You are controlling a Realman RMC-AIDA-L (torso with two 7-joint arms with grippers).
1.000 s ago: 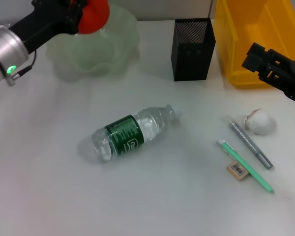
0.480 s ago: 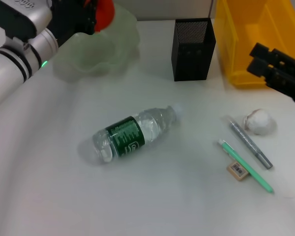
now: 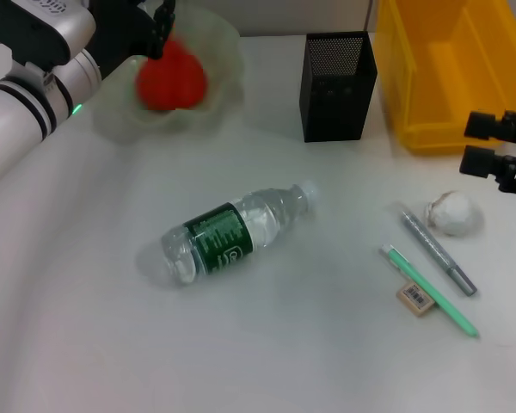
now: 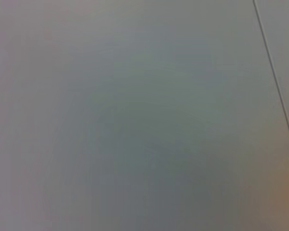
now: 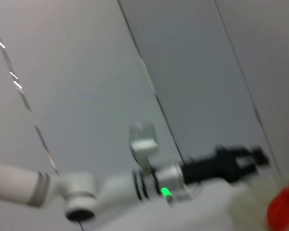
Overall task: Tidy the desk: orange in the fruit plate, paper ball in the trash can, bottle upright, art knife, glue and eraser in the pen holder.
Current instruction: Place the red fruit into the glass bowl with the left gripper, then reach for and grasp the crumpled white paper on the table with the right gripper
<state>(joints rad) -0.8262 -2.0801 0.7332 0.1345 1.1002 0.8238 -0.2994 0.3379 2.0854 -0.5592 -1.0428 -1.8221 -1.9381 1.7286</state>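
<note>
Orange (image 3: 172,83) inside the plate (image 3: 219,43) at the desk's (image 3: 86,344) far left corner, free of any grip. Left pincer (image 3: 155,21) just above it, fingers spread. Right pincer (image 3: 482,142) at the right edge, spread, beside the bin (image 3: 439,77), just above the paper ball (image 3: 454,212). Bottle (image 3: 228,232) lying mid-desk.

The orange (image 3: 172,83) is motion-blurred; left pincer (image 3: 159,21) partly cropped.
</note>
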